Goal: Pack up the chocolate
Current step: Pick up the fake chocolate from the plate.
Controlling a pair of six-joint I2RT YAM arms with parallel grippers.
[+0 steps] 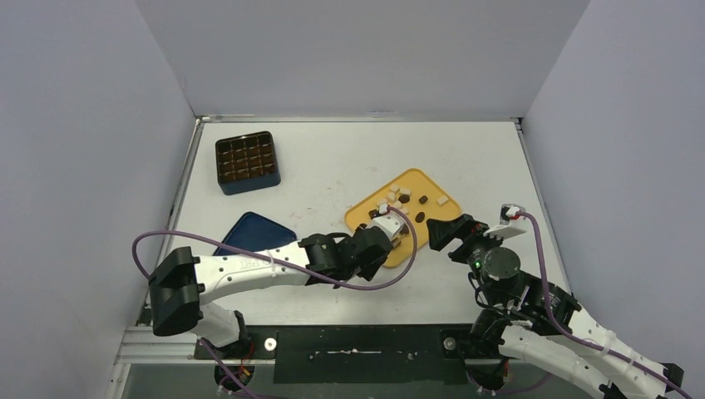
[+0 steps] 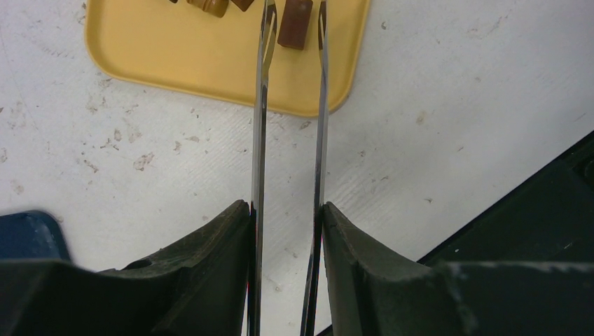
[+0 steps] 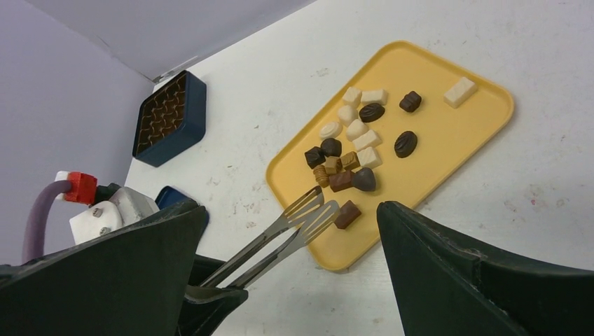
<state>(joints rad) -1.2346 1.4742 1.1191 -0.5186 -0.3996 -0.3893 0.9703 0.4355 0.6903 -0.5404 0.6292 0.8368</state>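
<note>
The yellow tray [image 1: 362, 218] lies right of the table's middle with several chocolate pieces [image 1: 405, 196], dark brown, mid-brown and cream-white. My left gripper [image 1: 384, 243] is shut on long metal tongs [image 2: 263, 105], whose two arms run between its fingers [image 2: 231, 266]. The tong tips reach over the tray's near edge [image 2: 175, 56] and flank a mid-brown piece [image 2: 295, 24]. In the right wrist view the tongs [image 3: 308, 217] stand slightly apart beside that piece [image 3: 347, 214], with the cluster [image 3: 343, 164] just beyond. My right gripper [image 3: 292, 206] is wide open and empty at the tray's right side [image 1: 445, 238].
A dark blue box [image 1: 247, 160] with a brown grid insert stands at the back left and also shows in the right wrist view [image 3: 170, 117]. Its blue lid [image 1: 253, 233] lies flat by the left arm. A purple cable loops over the tray's near side [image 1: 411, 237].
</note>
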